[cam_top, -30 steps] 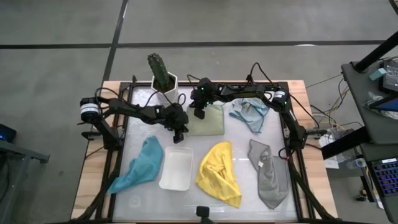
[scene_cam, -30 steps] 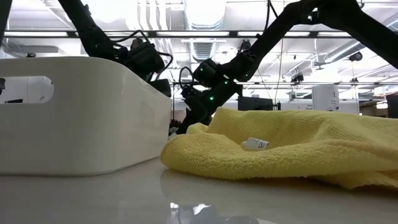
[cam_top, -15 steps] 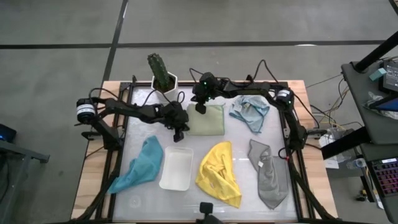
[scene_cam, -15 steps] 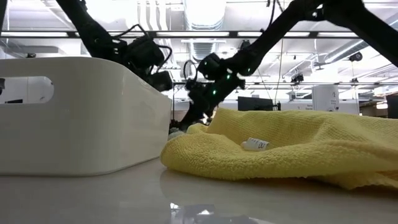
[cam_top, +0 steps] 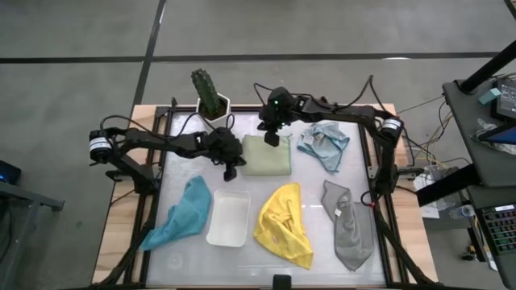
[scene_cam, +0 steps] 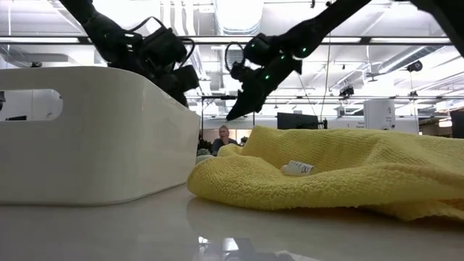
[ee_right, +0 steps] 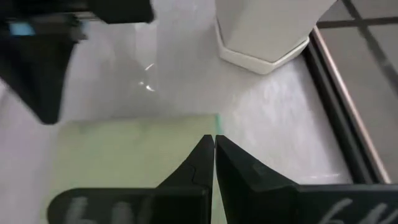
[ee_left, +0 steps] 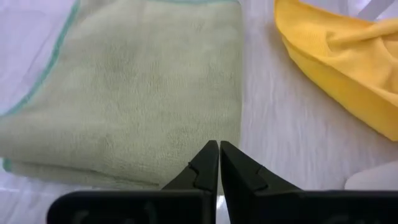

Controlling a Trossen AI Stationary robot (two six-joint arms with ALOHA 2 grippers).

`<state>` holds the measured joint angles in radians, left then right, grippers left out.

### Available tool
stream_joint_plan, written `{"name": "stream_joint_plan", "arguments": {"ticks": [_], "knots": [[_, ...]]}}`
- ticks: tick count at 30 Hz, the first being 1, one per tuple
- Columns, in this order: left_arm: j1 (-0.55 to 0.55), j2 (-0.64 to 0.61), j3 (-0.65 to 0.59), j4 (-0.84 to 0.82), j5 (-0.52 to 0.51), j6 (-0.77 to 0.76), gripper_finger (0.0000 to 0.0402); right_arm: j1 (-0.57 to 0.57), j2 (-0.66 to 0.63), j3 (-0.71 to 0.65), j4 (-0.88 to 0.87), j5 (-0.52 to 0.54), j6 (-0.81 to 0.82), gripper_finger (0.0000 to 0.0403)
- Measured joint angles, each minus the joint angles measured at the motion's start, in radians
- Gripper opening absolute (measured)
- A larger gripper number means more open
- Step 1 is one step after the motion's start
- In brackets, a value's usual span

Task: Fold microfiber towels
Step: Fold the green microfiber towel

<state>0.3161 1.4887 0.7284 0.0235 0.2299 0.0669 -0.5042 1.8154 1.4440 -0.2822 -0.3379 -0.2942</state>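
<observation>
Gleaming white table under bright ceiling lights

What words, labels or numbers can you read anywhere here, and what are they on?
None can be read.
Yellow towel: a small white tag with dark marks, too small to read.
Nothing printed shows on the tray, the other towels or the arms.

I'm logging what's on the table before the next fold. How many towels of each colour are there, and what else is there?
Pale green towel: 1
Light blue towel: 1
Yellow towel: 1
Grey towel: 1
Teal towel: 1
White tray: 1
Potted cactus: 1
Total: 7 things, 5 of them towels
</observation>
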Motion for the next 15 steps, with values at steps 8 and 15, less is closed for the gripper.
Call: {"name": "stream_joint_plan", "arguments": {"ticks": [8, 15], "knots": [[0.004, 0.009, 0.000, 0.081, -0.115, 0.036, 0.0002, 0.026, -0.097, -0.094, -0.119, -0.002, 0.124, 0.0009], [0.003, 0.006, 0.000, 0.145, -0.121, 0.097, 0.0020, 0.071, -0.113, -0.155, -0.202, -0.030, 0.155, 0.0025]]}}
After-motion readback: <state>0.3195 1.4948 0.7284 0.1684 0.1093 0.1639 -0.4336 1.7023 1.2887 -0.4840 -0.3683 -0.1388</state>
